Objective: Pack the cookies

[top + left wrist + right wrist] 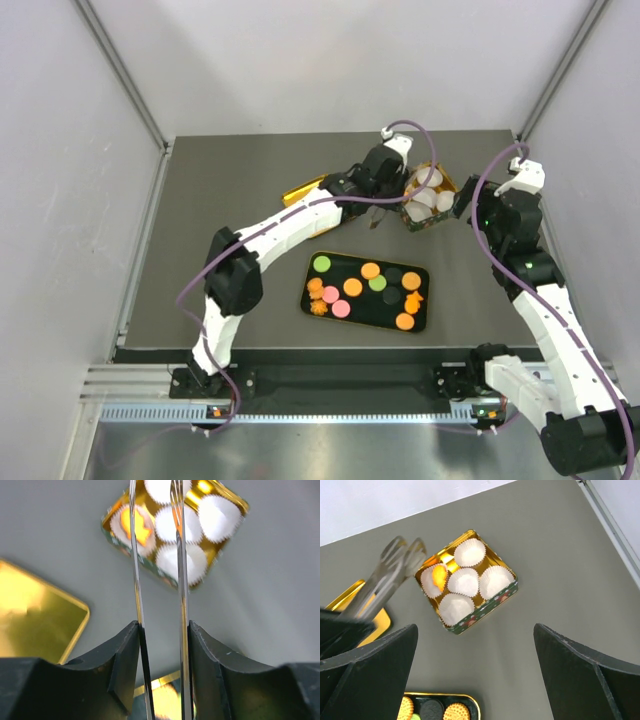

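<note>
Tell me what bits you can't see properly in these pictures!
Left wrist view: the tongs run off the top edge, so their tips are hidden; the gold lid is blurred and cut by the left edge.
Right wrist view: the bottom edge cuts the cookie tray; only a few cookies show.
Top view: what's inside the cookie tin is too small to tell.

This is a robotics lab test cell. Plain white panels (pixel 70 220) close in a dark grey table (pixel 230 190) on the left, far and right. A left arm (pixel 275 232) and a right arm (pixel 555 320), both white and black, are bolted to an aluminium rail (pixel 330 411) along the near edge. Purple cables (pixel 415 123) loop over them.
</note>
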Available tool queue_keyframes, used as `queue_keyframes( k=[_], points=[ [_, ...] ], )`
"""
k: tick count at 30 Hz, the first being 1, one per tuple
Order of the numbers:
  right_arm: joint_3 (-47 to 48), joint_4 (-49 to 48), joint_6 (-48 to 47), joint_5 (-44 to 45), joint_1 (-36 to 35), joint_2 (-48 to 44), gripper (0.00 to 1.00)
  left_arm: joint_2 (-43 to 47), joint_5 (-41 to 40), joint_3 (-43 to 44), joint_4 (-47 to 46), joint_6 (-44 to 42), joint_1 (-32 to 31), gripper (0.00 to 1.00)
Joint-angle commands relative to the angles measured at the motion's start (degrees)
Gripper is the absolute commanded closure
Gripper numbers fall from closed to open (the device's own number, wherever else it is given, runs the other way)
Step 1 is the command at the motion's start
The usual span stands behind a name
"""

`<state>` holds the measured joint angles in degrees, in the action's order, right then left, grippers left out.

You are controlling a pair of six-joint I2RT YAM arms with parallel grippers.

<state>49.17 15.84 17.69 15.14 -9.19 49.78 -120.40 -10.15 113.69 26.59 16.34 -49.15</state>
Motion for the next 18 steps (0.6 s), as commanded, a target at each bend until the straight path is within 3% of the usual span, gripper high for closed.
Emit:
queue_keyframes(
  k=[1, 9, 18],
  points=[
    [0.6, -1.9, 0.4, -1.2, 0.8, 0.2, 0.0, 9.6, -1.9, -4.2, 1.5, 3.6, -1.4, 0.53],
    [0.6, -2.4, 0.5, -2.5, 0.8, 0.9, 0.0, 27.7, 0.7, -26.6, 6.0, 8.6, -4.2, 0.54],
    [0.5, -3.0, 0.9, -4.2, 0.8, 2.0, 0.0, 38.4, 3.5, -41.3, 11.4, 12.6, -7.9, 0.54]
  ],
)
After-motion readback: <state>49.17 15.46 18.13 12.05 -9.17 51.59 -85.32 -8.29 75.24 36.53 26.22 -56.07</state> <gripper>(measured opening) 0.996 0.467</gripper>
